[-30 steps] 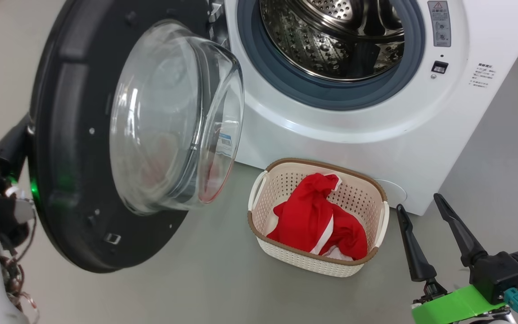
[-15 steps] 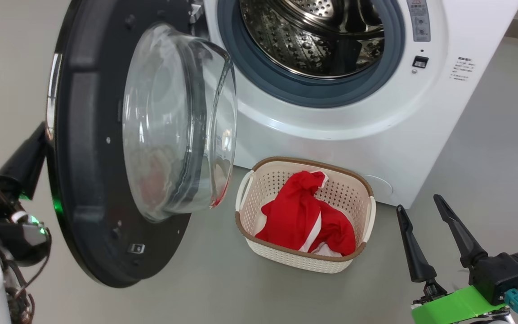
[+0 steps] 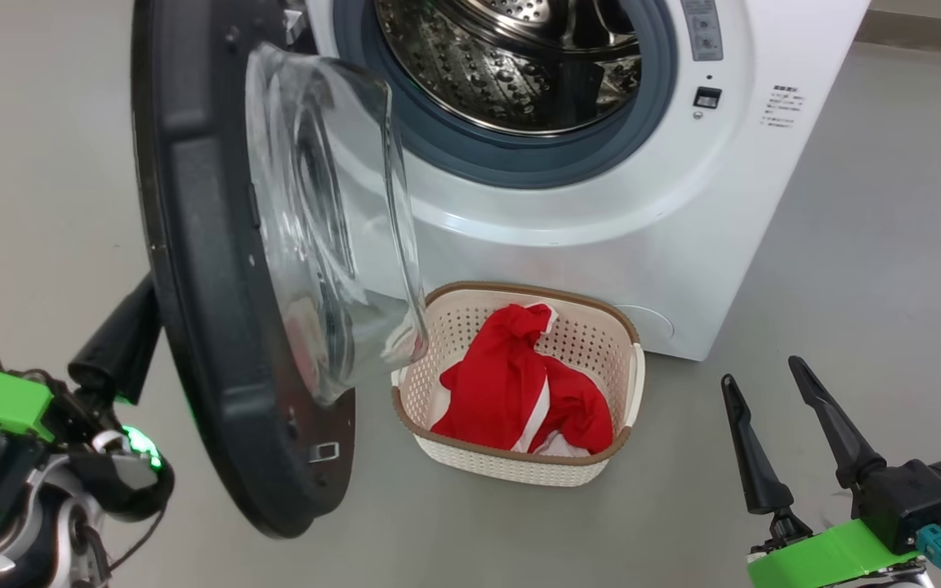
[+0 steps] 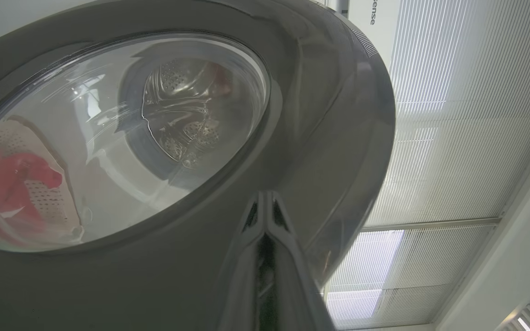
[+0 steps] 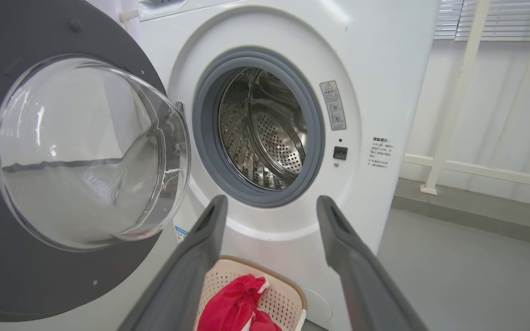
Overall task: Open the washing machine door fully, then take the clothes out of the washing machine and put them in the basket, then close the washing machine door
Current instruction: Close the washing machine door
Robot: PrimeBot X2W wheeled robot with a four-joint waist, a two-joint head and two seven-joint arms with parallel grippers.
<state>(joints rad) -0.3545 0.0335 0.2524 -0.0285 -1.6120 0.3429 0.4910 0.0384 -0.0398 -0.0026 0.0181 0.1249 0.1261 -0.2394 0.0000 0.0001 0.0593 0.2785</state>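
The washing machine (image 3: 601, 220) stands with its steel drum (image 3: 511, 65) bare. The washing machine door (image 3: 217, 327) hangs half open at the left, glass bowl (image 3: 332, 220) facing the drum. My left gripper (image 4: 265, 195) is shut, its tips against the door's outer face below the window; in the head view its dark fingers (image 3: 123, 339) reach behind the rim. The clothes (image 3: 511, 392), red with white stripes, lie in the basket (image 3: 519, 469) on the floor before the machine. My right gripper (image 3: 760, 367) is open and holds nothing, right of the basket.
Grey floor surrounds the machine, with open room to the right. A white railing (image 5: 449, 115) and window blinds (image 5: 499, 18) stand beyond the machine's right side. The door's lower edge (image 3: 274, 523) hangs just left of the basket.
The door has swung toward the machine's front, with my shut left gripper following behind it. The head camera has shifted, so the basket sits further left. The right gripper has moved a little.
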